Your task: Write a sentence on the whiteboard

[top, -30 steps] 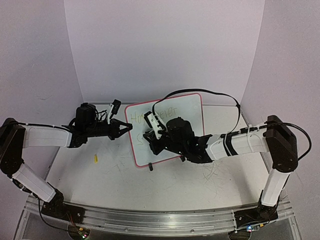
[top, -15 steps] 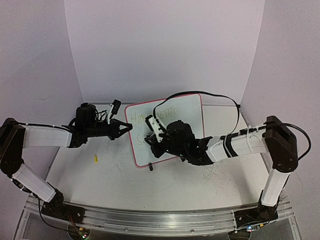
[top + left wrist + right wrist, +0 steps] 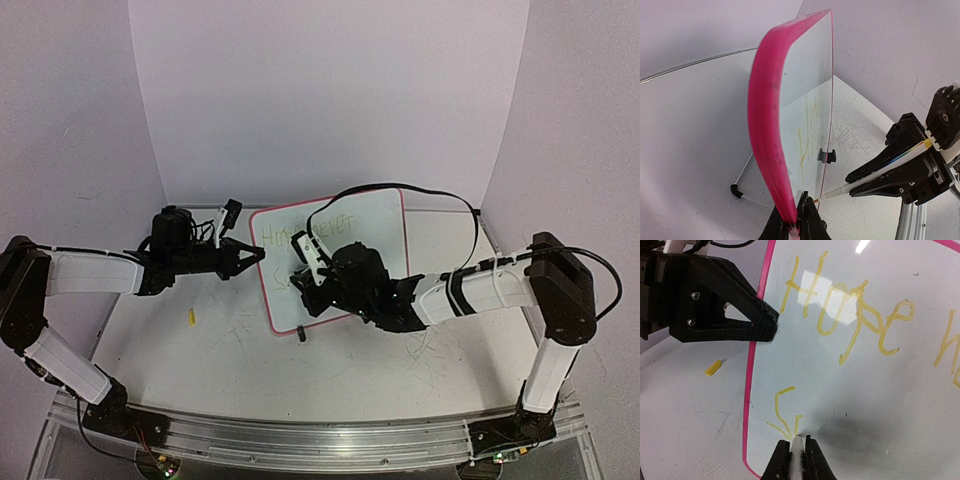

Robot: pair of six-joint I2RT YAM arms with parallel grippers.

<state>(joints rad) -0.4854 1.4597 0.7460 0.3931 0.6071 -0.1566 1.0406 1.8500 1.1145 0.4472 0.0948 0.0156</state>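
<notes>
The whiteboard (image 3: 375, 230) with its pink frame stands tilted at the table's middle. My left gripper (image 3: 259, 254) is shut on its left edge (image 3: 771, 150) and holds it. My right gripper (image 3: 306, 290) is shut on a white marker (image 3: 797, 455) whose tip touches the board's lower left. The sentence (image 3: 850, 320) is yellow: "Hope" and "never" on the top line, and an "S" plus a short stroke (image 3: 785, 412) on the second line by the tip. In the left wrist view the marker (image 3: 875, 172) meets the board near my jaws.
A yellow marker cap (image 3: 190, 318) lies on the table left of the board. A black clip foot (image 3: 301, 334) sits at the board's lower edge. Thin grey scratch marks (image 3: 430, 350) cover the tabletop. A black cable (image 3: 400, 188) arcs over the board.
My right gripper has shifted slightly down across the board with the marker. The left arm and the board have not moved.
</notes>
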